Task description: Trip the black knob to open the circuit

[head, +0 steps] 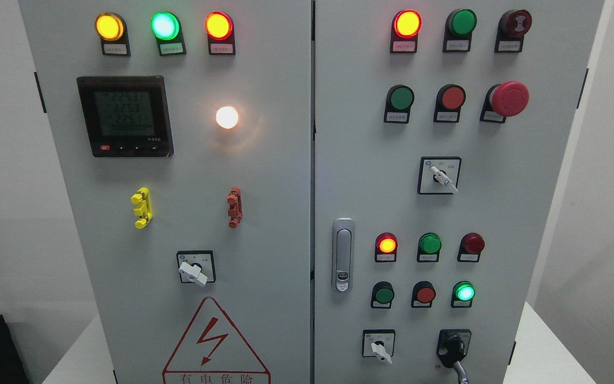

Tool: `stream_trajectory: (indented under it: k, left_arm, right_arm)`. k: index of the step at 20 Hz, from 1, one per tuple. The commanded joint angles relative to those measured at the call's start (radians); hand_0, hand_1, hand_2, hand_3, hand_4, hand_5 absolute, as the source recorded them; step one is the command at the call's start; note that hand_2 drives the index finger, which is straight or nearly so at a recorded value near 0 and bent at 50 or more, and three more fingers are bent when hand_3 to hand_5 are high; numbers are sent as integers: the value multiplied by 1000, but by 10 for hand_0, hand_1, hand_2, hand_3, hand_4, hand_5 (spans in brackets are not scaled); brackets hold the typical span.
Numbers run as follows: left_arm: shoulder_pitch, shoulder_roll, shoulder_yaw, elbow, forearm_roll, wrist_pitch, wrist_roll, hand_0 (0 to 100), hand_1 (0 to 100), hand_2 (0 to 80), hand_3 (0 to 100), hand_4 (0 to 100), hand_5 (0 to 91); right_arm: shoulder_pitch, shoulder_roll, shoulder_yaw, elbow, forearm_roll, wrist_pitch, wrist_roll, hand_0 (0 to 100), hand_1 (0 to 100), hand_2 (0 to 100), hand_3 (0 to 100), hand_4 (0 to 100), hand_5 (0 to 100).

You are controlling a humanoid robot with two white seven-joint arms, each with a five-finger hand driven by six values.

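Knob point(453, 346), black and glossy with a curved lever, sits at the lower right of the grey metal cabinet point(264, 213), right of a white selector switch point(379, 349). I see neither hand, so I cannot tell their state.

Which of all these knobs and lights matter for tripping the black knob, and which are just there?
For the job:
black knob, low on the right door. No robot hand is in view.

Just there:
white selector switches
indicator lights
meter
red mushroom button
door handle
yellow clip and red clip
warning triangle
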Motion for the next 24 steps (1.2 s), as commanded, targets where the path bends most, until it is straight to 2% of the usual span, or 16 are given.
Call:
stream_trajectory:
  k: [1,24]
  left_arm:
    - [-3,-2,1,0,2,-3,0,120,389,0,0,0,0]
    - [-3,-2,1,0,2,-3,0,120,389,0,0,0,0]
  right_arm:
    - [-25,5,26,-28,4,-18,39,0,66,72,1000,998,970]
    - [-25,-4,-7,-28,-2,-1,36,0,73,74,1000,998,969]
